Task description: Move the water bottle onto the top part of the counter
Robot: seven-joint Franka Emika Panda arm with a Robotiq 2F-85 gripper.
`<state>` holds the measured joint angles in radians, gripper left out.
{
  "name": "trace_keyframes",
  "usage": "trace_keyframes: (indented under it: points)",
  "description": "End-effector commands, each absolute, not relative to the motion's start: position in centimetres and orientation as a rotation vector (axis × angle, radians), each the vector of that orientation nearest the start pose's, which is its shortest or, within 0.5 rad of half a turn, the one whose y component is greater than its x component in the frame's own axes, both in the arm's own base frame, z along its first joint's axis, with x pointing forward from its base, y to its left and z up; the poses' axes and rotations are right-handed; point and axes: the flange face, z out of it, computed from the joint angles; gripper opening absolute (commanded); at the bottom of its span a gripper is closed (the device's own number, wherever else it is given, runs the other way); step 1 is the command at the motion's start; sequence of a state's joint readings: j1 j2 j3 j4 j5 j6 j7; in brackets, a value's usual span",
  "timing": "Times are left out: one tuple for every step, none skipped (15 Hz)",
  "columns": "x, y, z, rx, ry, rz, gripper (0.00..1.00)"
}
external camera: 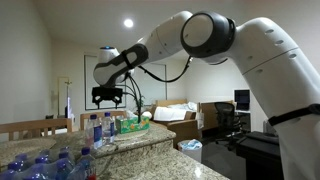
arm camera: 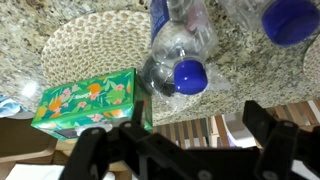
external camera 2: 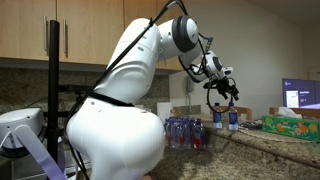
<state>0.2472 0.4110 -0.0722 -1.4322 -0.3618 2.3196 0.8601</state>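
My gripper (external camera: 107, 97) (external camera 2: 222, 95) hangs open and empty above the raised granite ledge (external camera: 143, 134) (external camera 2: 262, 136). In the wrist view its two dark fingers (arm camera: 200, 125) stand apart with nothing between them. Right below is a clear water bottle with a blue cap (arm camera: 186, 58), upright on the speckled granite (arm camera: 232, 96). A second blue-capped bottle (arm camera: 288, 18) is at the top right edge. In both exterior views two slim bottles (external camera: 97, 128) (external camera 2: 216, 118) stand side by side under the gripper. I cannot tell them apart.
A green, flower-patterned packet (arm camera: 85, 100) (external camera: 133, 124) (external camera 2: 290, 122) lies on the ledge beside the bottles, near a round woven mat (arm camera: 90, 40). Several more bottles (external camera: 40, 165) (external camera 2: 185, 132) stand on the lower counter. Wooden chair backs (external camera: 35, 127) stand behind.
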Motion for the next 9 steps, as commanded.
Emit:
trace_keyframes:
  points:
    - [66.4, 12.2, 54.4, -2.992, 0.799, -0.855, 1.0]
    - [64.8, 11.9, 54.7, -3.004, 0.8, -0.826, 1.0]
    - [63.4, 11.5, 54.8, -3.013, 0.795, -0.793, 1.0]
    - [62.1, 11.3, 54.9, -3.027, 0.799, -0.756, 1.0]
    - [60.9, 10.8, 54.4, -3.038, 0.813, -0.726, 1.0]
    - [59.6, 10.2, 54.0, -3.054, 0.824, -0.688, 1.0]
    - [58.3, 9.7, 53.3, -3.069, 0.826, -0.639, 1.0]
    - [56.9, 9.2, 52.6, -3.08, 0.828, -0.59, 1.0]
    - [55.6, 8.5, 51.6, -3.092, 0.822, -0.533, 1.0]
